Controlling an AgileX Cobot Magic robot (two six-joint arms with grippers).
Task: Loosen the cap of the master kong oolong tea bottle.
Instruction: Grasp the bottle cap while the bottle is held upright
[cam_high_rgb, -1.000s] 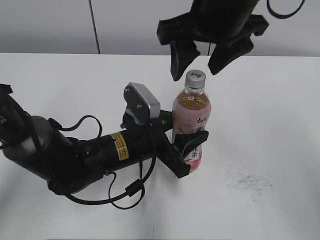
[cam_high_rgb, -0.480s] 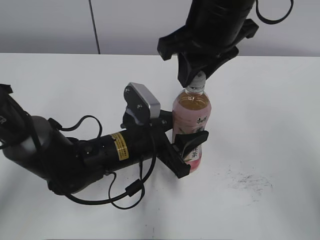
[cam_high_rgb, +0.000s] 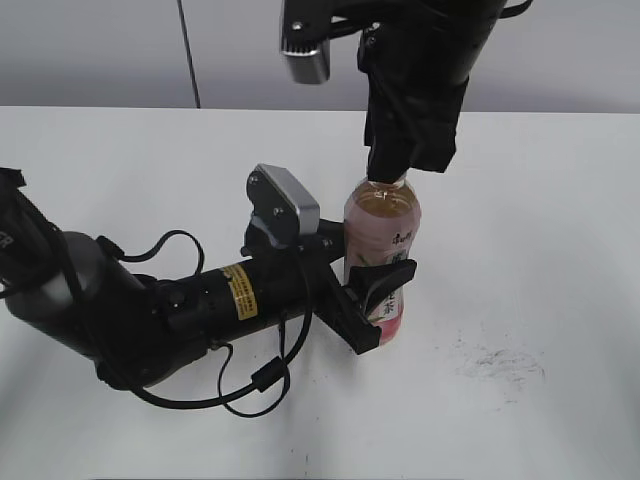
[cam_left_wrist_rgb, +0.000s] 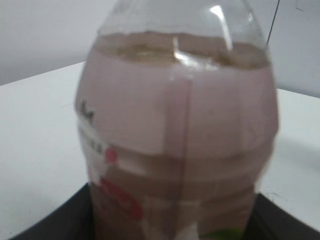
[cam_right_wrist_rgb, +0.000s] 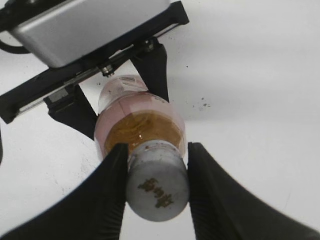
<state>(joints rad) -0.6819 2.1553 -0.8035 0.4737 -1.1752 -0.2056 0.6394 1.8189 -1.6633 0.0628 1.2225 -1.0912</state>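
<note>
On top of the bottle, the cap now sits pinched between the right gripper fingers (a second ago they hung open above it). Left gripper clamps the body upright on the table, and twisting is already under way.

bottle upright on table, mid | my left fingers either side of its lower body, from left | my right fingers flank cap, from above
</note>
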